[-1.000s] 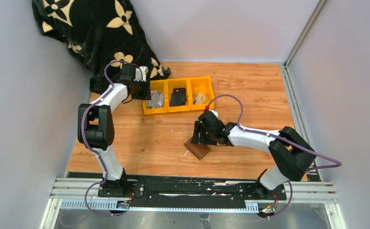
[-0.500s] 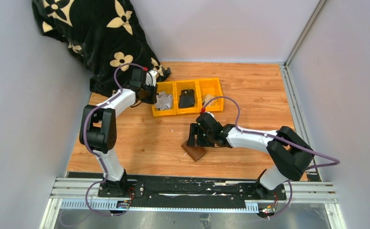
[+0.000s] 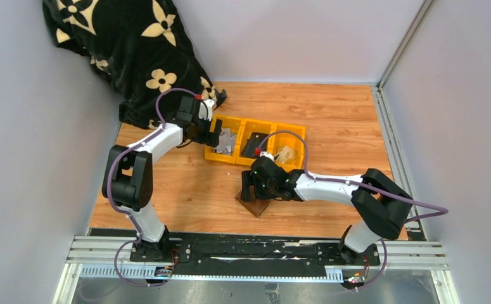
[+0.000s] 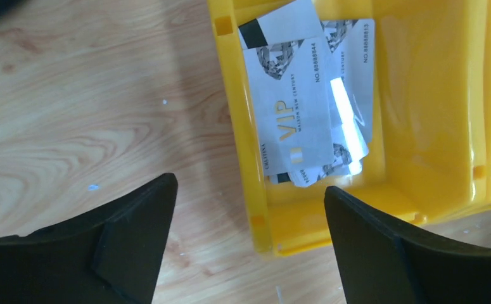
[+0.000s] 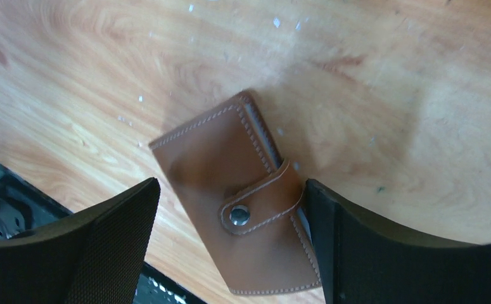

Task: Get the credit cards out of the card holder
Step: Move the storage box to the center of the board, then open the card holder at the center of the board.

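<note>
The card holder [image 5: 217, 164], a brown leather wallet, lies flat on the wooden table with its snap strap fastened. My right gripper [image 5: 231, 185] stands open over it, the wallet between the jaws. The right finger [image 5: 357, 240] touches the edge by the strap, and the left finger stands apart from it. From above, the card holder [image 3: 256, 206] peeks out under that gripper [image 3: 250, 192]. Several white credit cards [image 4: 306, 107] lie in the left yellow bin [image 4: 414, 126]. My left gripper [image 4: 250, 187] is open above that bin's near corner, holding nothing.
Three joined yellow bins [image 3: 237, 130] sit askew at mid-table; the middle one holds a dark object [image 3: 253, 144] and the right one something pale [image 3: 286, 154]. A black flowered blanket [image 3: 128, 50] fills the back left corner. A metal rail [image 3: 255, 250] runs along the near edge.
The yellow bins slid right and nearer and turned, along with my left gripper, which now stands open. My right gripper and the card holder shifted a little left, its jaws wider.
</note>
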Tool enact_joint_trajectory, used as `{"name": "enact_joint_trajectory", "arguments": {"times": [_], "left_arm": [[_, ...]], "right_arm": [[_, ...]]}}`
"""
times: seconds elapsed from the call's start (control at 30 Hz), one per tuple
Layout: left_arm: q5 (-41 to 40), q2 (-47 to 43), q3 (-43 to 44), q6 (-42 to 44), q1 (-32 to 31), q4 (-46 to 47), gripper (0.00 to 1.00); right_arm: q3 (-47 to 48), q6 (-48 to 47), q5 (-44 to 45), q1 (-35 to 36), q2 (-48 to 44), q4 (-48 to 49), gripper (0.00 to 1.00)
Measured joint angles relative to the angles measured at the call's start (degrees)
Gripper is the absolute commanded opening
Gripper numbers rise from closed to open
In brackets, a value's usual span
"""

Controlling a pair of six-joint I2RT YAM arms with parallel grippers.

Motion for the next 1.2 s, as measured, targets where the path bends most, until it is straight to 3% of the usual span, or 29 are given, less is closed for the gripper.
{"name": "enact_joint_trajectory", "arguments": {"times": [0.47,0.7,0.87,1.03,1.2], "left_arm": [[2.05,-17.44,3.76,-0.2,0.55,-14.1,1.0],[4.44,-27.26,3.72,0.11,6.88,-20.98,1.0],[4.57,-32.63,3.5,1.27,8.61,-25.33,1.0],[7.26,-38.29,0.79,0.55,8.61,-26.97,1.0],[13.55,-41.29,-2.36,-2.91,8.61,-27.96,1.0]], "right_arm": [[7.3,-15.02,2.99,6.51,3.26,-13.29,0.9],[11.17,-17.59,8.96,12.31,7.98,-17.11,0.9],[12.33,-16.92,12.28,13.97,8.76,-17.29,0.68],[12.44,-16.98,16.35,15.47,6.43,-18.36,0.65],[13.6,-18.56,19.63,16.44,-1.6,-16.94,0.64]]}}
